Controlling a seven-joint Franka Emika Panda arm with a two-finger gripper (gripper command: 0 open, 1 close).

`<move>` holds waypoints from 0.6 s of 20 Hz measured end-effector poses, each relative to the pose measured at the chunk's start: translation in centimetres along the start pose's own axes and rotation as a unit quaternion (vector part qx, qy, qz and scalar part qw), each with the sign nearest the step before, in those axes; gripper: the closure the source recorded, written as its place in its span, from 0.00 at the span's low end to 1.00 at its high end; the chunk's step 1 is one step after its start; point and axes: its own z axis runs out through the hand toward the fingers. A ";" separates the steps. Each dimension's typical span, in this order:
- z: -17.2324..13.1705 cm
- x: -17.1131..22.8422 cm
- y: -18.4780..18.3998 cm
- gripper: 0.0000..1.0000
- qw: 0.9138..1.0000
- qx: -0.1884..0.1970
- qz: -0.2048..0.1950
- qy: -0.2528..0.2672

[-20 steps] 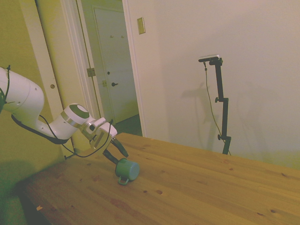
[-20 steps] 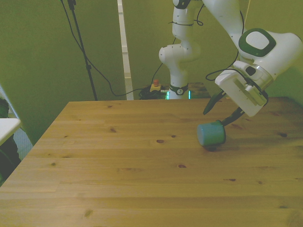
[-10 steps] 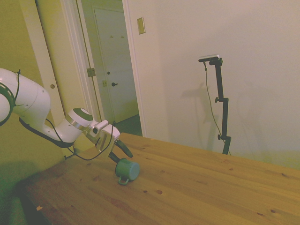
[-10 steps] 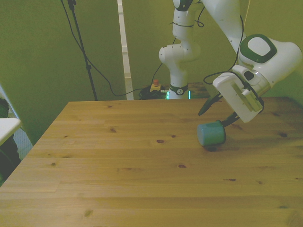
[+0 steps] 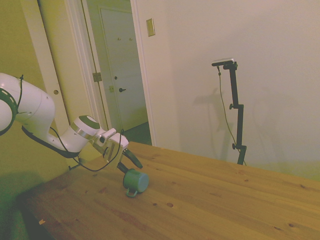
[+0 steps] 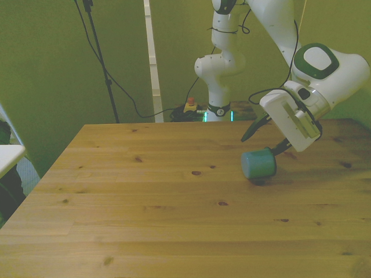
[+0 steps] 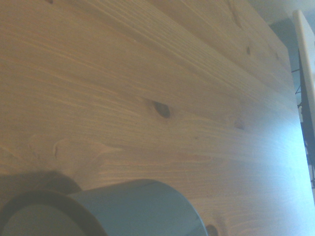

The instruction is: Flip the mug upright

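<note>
Gripper (image 6: 265, 135) w/ fingers spread, holding nothing — tilted low over the table (image 6: 145, 191). Mug (image 6: 258, 164) lies on its side just below and ahead of the fingertips, rim end toward the gripper, handle down against the wood. Risk: a finger nudges the round wall and the mug rolls off-line, or the pinch slips mid-tilt. No brand or writing readable anywhere.

Smooth matt mug (image 6: 258, 164) on knotty wood table (image 6: 145, 202).
</note>
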 end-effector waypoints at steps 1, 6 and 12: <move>0.1 0.0 0.0 1.00 1.000 0.000 0.001 0.000; 0.5 0.0 0.0 1.00 1.000 -0.004 0.000 -0.002; 1.9 -0.2 -0.2 1.00 1.000 -0.015 -0.002 -0.006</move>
